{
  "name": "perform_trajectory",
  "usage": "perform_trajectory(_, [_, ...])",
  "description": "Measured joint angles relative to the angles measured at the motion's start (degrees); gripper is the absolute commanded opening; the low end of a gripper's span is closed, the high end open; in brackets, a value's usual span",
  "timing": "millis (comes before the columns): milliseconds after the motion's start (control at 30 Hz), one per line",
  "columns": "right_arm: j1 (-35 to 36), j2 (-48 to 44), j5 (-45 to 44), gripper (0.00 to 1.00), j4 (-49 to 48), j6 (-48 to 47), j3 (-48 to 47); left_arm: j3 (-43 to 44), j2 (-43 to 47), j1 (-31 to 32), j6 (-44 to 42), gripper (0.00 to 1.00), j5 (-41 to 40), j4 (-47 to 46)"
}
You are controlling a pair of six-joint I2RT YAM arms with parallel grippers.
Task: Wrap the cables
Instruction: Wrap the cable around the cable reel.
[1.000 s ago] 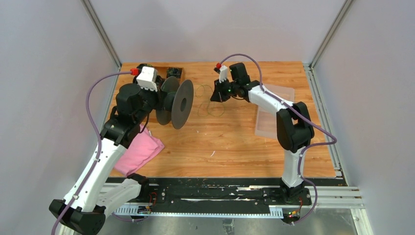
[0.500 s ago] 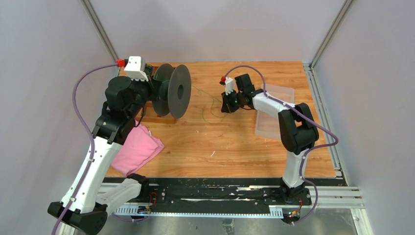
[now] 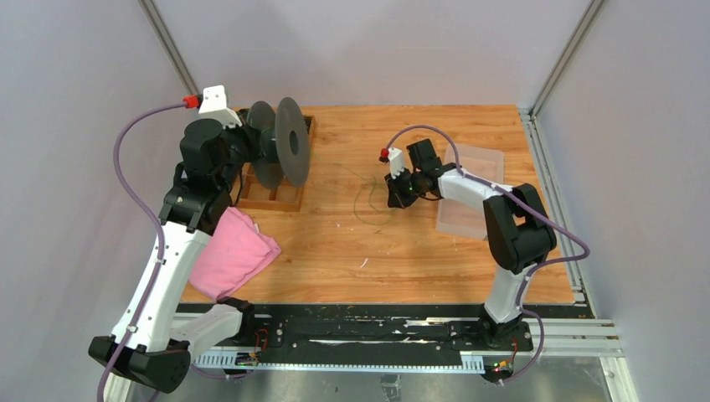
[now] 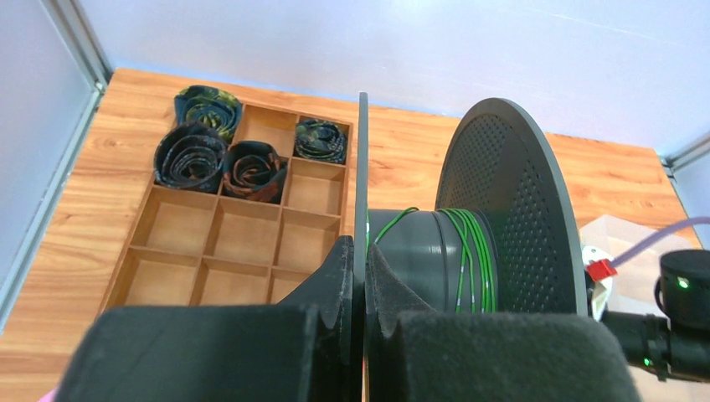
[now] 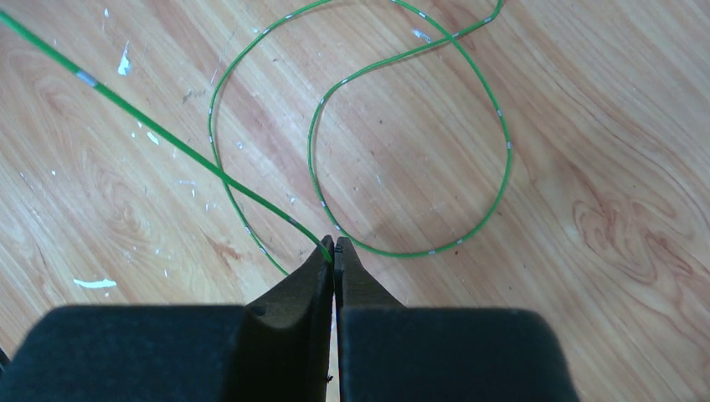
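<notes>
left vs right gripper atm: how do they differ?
Left gripper is shut on the black spool's flange, lifted over the wooden tray; right gripper is shut on the thin green cable, low over the table. Left's load carries wound turns; right's trails loose loops. Both are shut.

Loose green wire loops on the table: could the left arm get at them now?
Probably not: the left gripper is shut on the spool flange, and the loops lie by the right gripper, which pinches the wire.
</notes>
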State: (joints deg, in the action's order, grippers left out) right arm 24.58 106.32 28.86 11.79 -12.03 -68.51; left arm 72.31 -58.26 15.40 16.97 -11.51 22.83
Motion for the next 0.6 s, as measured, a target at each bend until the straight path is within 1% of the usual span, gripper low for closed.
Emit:
perform_trajectory(367, [1.3, -5.3, -0.2, 0.01, 1.3, -2.8, 3.8, 0.0, -1.8, -0.6, 1.3, 0.0, -2.5, -0.5])
perform_trajectory(600, [7.6, -7.0, 0.3, 0.01, 3.6, -3.4, 4.4, 0.0, -2.1, -0.7, 0.6, 0.0, -4.3, -1.9])
